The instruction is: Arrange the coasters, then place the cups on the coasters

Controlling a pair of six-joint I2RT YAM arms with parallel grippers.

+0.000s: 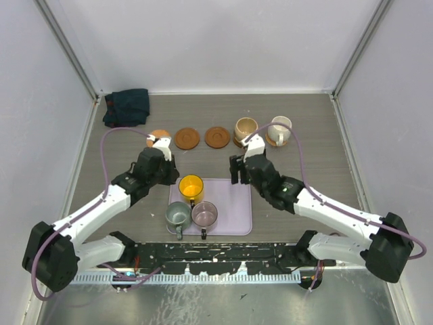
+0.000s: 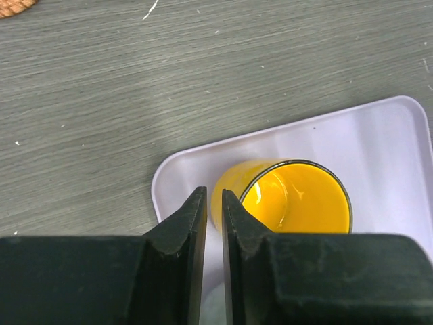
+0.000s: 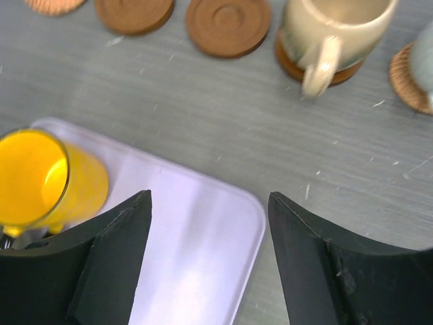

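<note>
Five coasters lie in a row at the back: an orange-tan one (image 1: 159,137), two bare brown ones (image 1: 187,139) (image 1: 217,137), a brown one under the tan cup (image 1: 245,128), and a woven one under the cream-white cup (image 1: 280,128). The yellow cup (image 1: 191,186), grey-green cup (image 1: 178,215) and purplish cup (image 1: 204,214) stand on the lilac tray (image 1: 233,210). My left gripper (image 2: 214,193) hovers at the yellow cup's (image 2: 298,196) left side, jaws nearly shut with a thin slit and nothing in it. My right gripper (image 3: 210,203) stands open over the tray's far right corner (image 3: 203,237).
A dark folded cloth (image 1: 126,107) lies at the back left corner. White walls close the table on three sides. The tan cup (image 3: 331,27) and two brown coasters (image 3: 134,13) (image 3: 228,26) lie just beyond my right gripper.
</note>
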